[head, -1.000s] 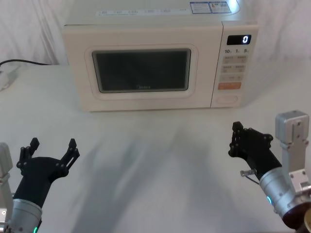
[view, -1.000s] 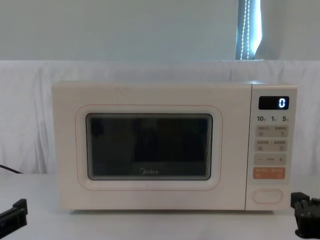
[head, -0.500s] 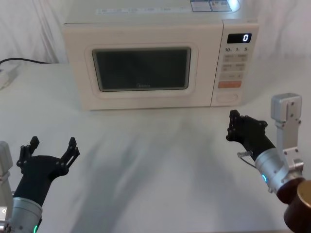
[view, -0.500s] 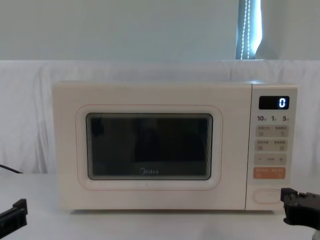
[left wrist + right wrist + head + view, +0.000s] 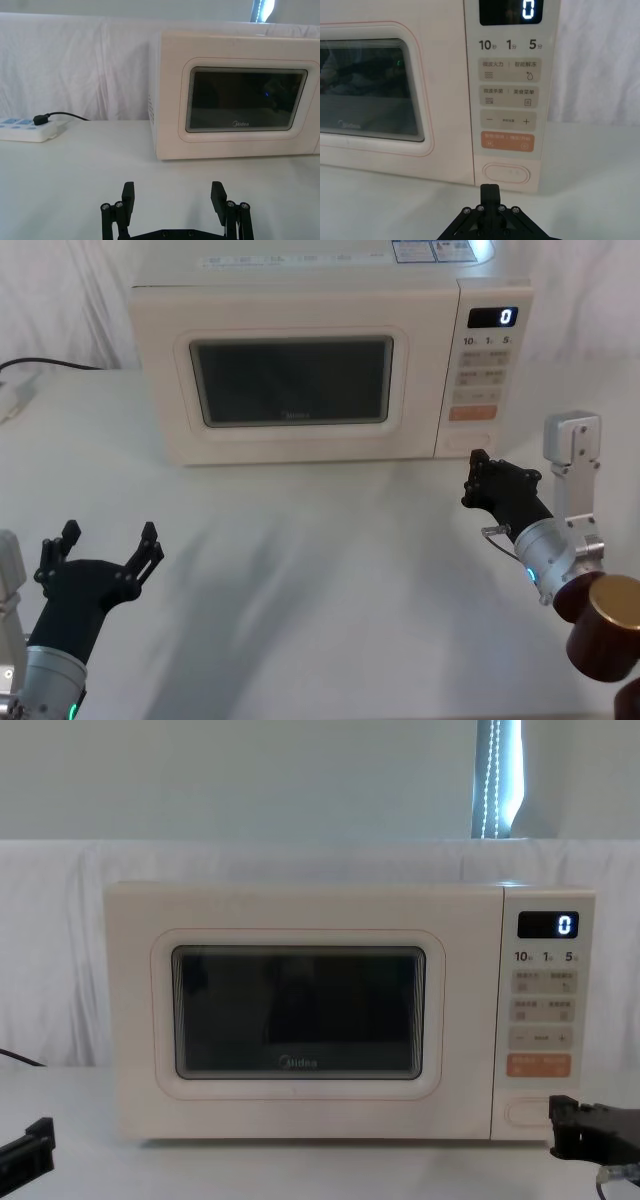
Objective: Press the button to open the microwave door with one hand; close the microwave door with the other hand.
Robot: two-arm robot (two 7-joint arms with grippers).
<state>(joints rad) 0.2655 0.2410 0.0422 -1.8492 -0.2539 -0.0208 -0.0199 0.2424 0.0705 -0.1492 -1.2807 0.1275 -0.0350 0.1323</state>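
Right gripper (image 5: 478, 478), fingers apparently together, hovers just before the oval button (image 5: 505, 174) at the microwave's lower right corner, door (image 5: 290, 382) shut; press squarely; left gripper (image 5: 108, 546) waits spread.

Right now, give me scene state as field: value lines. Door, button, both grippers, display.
microwave door: shut, flush with the front
button: not yet pressed, no contact
right gripper: fingers shut to a point, in front of the button, short of it, aimed at it in the right wrist view
left gripper: open, low over the table near the robot, well short of the door
display: reads 0
orange key: directly above the button, untouched
power strip: on the table left of the microwave, one plug in
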